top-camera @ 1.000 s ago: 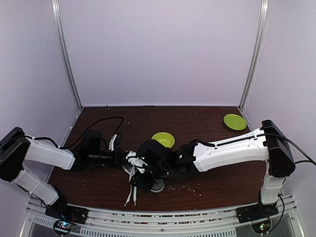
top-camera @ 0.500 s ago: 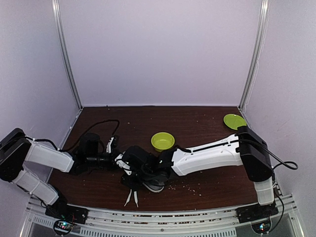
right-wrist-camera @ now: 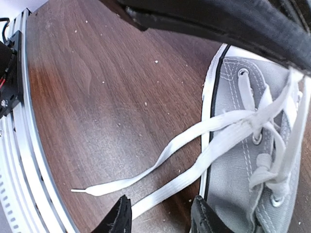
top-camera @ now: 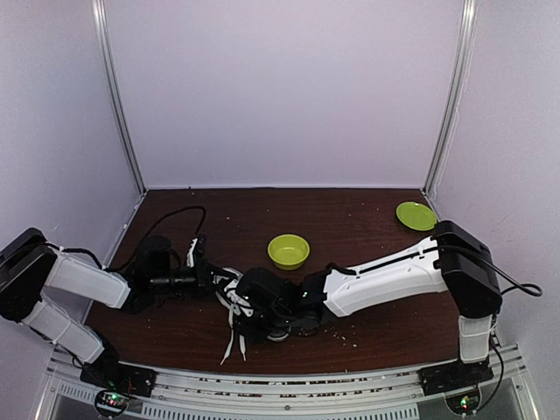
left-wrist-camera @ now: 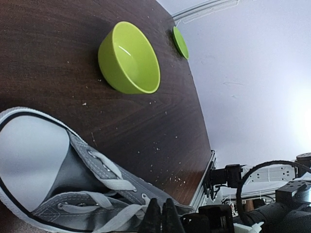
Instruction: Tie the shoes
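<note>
1. Dark brown wooden table inside pale lilac walls, with a metal rail along its near edge.
2. From the left, one arm lies low and stretched across the table towards the middle. Its left gripper points at the shoe's lacing, fingers pressed together. Whether a lace is pinched between them cannot be told.
3. From the far right, the other arm reaches diagonally down and across, wrist bent over the shoe. The right gripper hangs low over the table with its fingers parted and nothing in its grasp.
4. A grey sneaker lies on the table between the two grippers, near the front edge. The overhead view shows it largely covered by the right wrist.
5. White laces trail off the sneaker's rim onto the wood. One runs into the gap between the right gripper's fingers, and the ends lie close to the rail.
6. A green bowl stands just behind the sneaker, and a green plate sits well apart at the far right corner.
7. Crumbs dot the wood beside the shoe.
</note>
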`<state>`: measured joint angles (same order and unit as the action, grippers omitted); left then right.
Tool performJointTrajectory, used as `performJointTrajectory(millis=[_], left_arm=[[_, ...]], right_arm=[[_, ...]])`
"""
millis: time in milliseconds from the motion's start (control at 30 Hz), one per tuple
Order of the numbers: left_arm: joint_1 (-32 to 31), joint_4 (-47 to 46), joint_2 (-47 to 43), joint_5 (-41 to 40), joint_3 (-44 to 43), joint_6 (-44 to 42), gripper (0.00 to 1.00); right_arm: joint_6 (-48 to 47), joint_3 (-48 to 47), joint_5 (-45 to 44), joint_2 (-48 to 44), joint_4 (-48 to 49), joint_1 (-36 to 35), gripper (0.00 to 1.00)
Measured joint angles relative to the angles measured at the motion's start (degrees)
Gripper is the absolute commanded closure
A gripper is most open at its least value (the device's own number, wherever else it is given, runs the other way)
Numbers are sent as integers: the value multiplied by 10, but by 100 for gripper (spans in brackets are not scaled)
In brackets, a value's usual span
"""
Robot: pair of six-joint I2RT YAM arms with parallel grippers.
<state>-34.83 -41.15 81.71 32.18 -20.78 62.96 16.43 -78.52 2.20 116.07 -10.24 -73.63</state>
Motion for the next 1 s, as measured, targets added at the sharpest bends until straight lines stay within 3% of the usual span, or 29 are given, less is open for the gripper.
performJointTrajectory(millis=[333, 600, 1000], left_arm=[[14, -68, 44, 35, 15, 24, 100], [18, -164, 77, 42, 56, 71, 100], [20, -114, 50, 39, 60, 63, 100]], right_arm=[[18, -76, 19, 33, -21, 0, 61], [72, -76, 29, 58, -25, 0, 62], [156, -99, 19, 101, -35, 0, 66]])
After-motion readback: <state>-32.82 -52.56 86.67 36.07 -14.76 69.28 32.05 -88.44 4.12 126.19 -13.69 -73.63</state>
